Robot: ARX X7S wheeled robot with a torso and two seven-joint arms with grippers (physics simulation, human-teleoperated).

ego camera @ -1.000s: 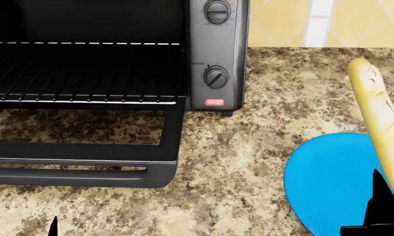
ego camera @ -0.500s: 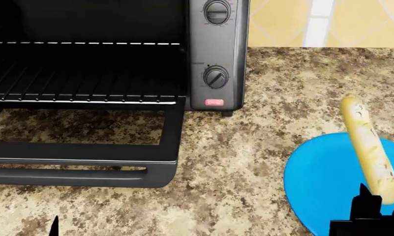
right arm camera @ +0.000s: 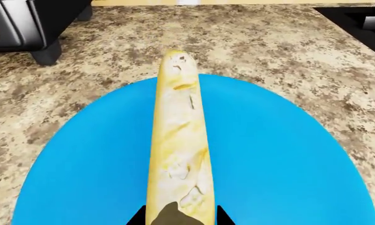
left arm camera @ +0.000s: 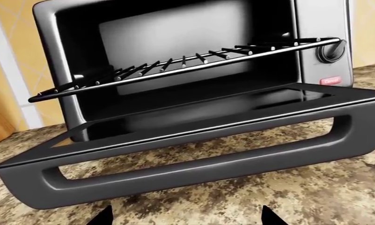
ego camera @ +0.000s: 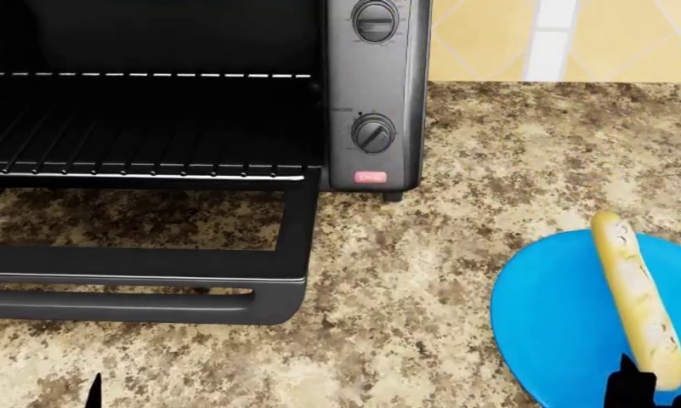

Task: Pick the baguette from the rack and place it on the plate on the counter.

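Observation:
The pale golden baguette [ego camera: 638, 297] lies lengthwise over the bright-blue plate [ego camera: 556, 314] at the right of the speckled counter [ego camera: 431, 255]. In the right wrist view the baguette [right arm camera: 180, 140] runs across the plate [right arm camera: 281, 154], its near end between my right gripper's [right arm camera: 180, 216] fingertips, which are shut on it. That gripper [ego camera: 646, 393] shows at the head view's bottom right edge. The black wire rack [ego camera: 147, 127] in the open toaster oven is bare; it also shows in the left wrist view [left arm camera: 187, 63]. My left gripper [left arm camera: 184, 218] is open over the counter before the oven door.
The black toaster oven [ego camera: 374, 93] stands at the back left with its door [ego camera: 147, 272] folded down onto the counter, handle [left arm camera: 194, 168] toward me. A yellow tiled wall [ego camera: 567, 38] is behind. Bare counter lies between the door and the plate.
The baguette has come down and tilted flatter, from held above the plate's far edge to low over the plate. The right gripper sank toward the frame's bottom edge. The left arm has not moved.

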